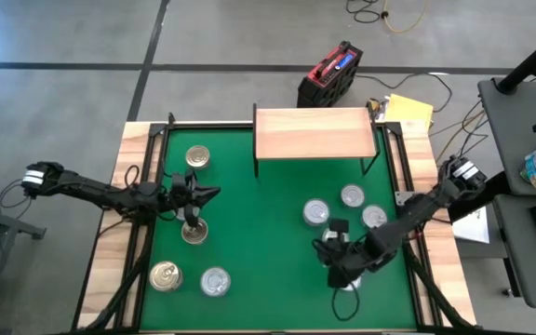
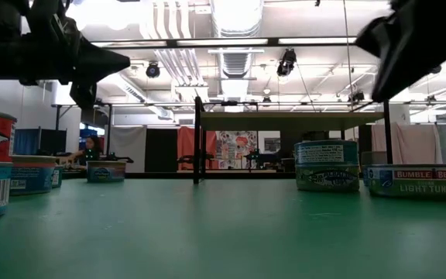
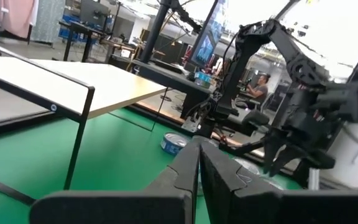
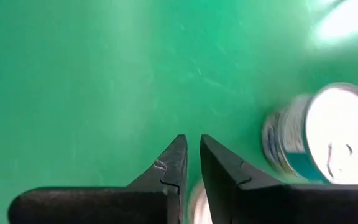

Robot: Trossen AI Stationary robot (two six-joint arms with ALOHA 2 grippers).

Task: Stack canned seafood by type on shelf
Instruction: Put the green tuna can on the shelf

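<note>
Green mat (image 1: 268,233) carries upright tins (image 1: 316,213) (lids skyward).

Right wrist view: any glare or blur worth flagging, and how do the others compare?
Right wrist view: glare on the mat, and the can is soft. Low view: bright ceiling lights, both arms dark silhouettes. High view: even light, faint shadow under the shelf.

Several tins lie on the green mat (image 1: 268,186). Three are gold-topped: one (image 1: 197,157) just beyond the left gripper (image 1: 210,194), one (image 1: 165,275) beside it, one nearer than it. Six are silver-topped: three (image 1: 316,212) (image 1: 352,195) (image 1: 374,216) beyond the right gripper (image 1: 326,249), two close to it, one (image 1: 215,281) well to its side. One wooden shelf (image 1: 314,133) stands at the mat's far edge.
</note>
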